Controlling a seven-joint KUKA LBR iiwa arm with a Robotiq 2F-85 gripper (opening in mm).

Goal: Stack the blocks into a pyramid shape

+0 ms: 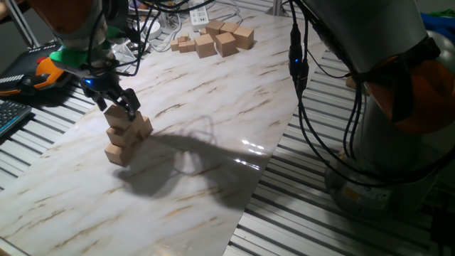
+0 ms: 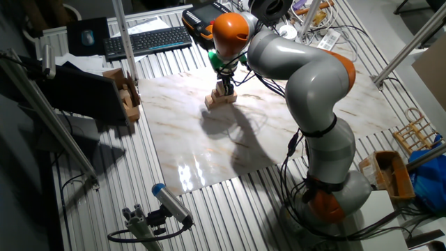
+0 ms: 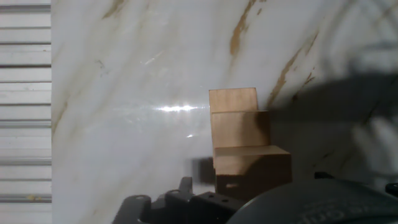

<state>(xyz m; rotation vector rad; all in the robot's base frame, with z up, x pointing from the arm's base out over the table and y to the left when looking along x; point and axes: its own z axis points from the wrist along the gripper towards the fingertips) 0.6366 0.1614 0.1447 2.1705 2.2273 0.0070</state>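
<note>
Gripper (image 1: 121, 102) atop stepped wooden pyramid shape (image 1: 126, 135)

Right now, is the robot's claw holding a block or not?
Gripper: right at the top block of the pyramid, fingers on either side of it. It has let go.

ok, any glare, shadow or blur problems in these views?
One fixed view: glare streak on the marble tabletop, and the arm's broad shadow beside the block stack. Other fixed view: bright reflection near the tabletop's front edge, stack tiny. Hand view: glare beside the stack, dark shadow to its right, pincer housing blurred along the bottom.
</note>
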